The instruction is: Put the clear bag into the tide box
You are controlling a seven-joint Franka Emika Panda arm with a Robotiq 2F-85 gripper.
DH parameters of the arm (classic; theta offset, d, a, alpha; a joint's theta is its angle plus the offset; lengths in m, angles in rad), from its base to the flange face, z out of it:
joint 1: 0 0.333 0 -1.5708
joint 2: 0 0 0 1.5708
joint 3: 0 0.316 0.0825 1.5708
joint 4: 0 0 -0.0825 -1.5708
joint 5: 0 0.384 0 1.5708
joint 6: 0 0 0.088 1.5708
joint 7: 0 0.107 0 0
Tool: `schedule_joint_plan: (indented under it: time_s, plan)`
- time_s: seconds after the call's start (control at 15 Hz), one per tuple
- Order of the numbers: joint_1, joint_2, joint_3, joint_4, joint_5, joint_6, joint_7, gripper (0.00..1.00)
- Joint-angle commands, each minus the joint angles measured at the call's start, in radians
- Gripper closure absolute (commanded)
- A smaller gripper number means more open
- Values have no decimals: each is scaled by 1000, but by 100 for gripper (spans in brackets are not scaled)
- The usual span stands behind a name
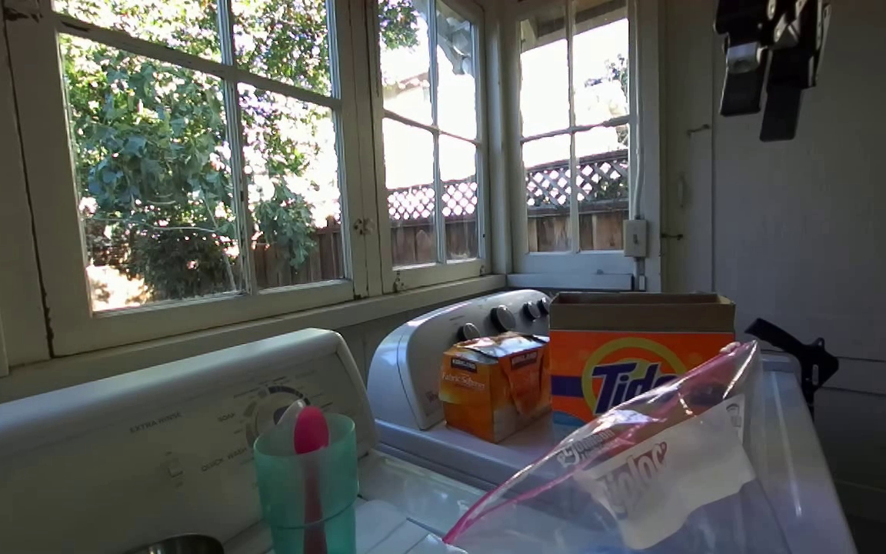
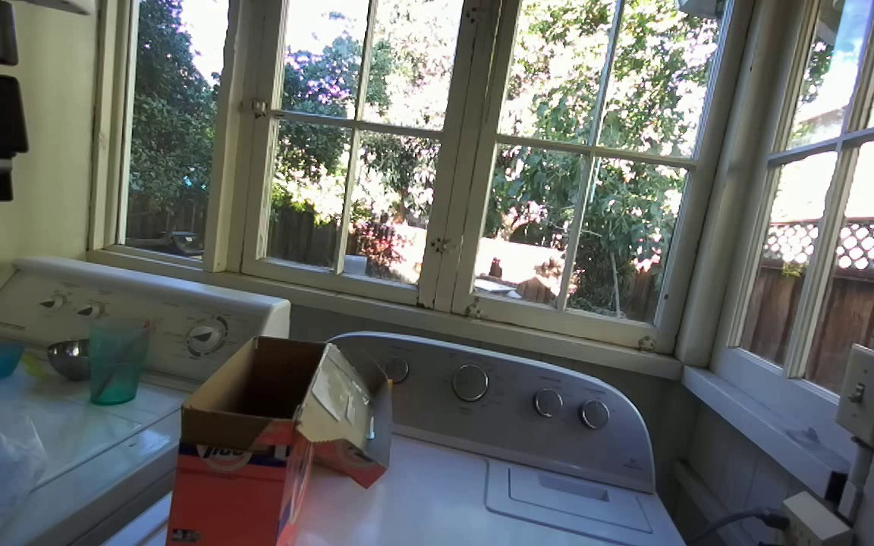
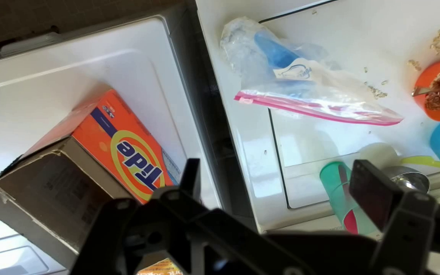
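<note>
1. My end effector (image 3: 282, 184) hangs with its fingers (image 3: 374, 191) spread wide, holding nothing.
2. In the wrist view I see the clear bag (image 3: 300, 91) lying on the white counter (image 3: 256, 152), its pink seal (image 3: 304, 110) on the side toward the green cup (image 3: 338, 194).
3. The tide box (image 3: 128, 152) stands upright and open-topped (its flap (image 2: 334, 398) folded outward) on the neighbouring counter (image 3: 139, 68).

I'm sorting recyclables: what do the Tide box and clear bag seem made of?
The Tide box looks like smooth, printed cardboard: bare brown inside, ragged rim. The clear bag is probably glossy, thin plastic film: see-through, wrinkled, catching highlights.
</note>
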Motion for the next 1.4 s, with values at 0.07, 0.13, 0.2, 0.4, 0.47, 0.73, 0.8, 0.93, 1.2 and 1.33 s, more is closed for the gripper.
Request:
schedule_joint_plan:
  time_s: [0.07,0.13,0.2,0.4,0.47,0.73,0.8,0.93,1.2,1.33]
  plan:
    - [-2,1,1,3,1,-3,-1,0]
    - [-2,1,1,3,1,-3,-1,0]
    - [-2,1,1,3,1,-3,-1,0]
    - [49,54,18,29,-10,24,-140,0]
    - [66,71,22,30,3,47,-178,0]
    - [135,147,45,-1,12,195,-322,0]
    - [148,163,44,-16,14,231,-371,0]
    - [170,203,39,-23,23,280,-476,0]
    - [197,257,27,-53,75,360,-716,0]
    - [208,257,28,-79,132,364,-840,0]
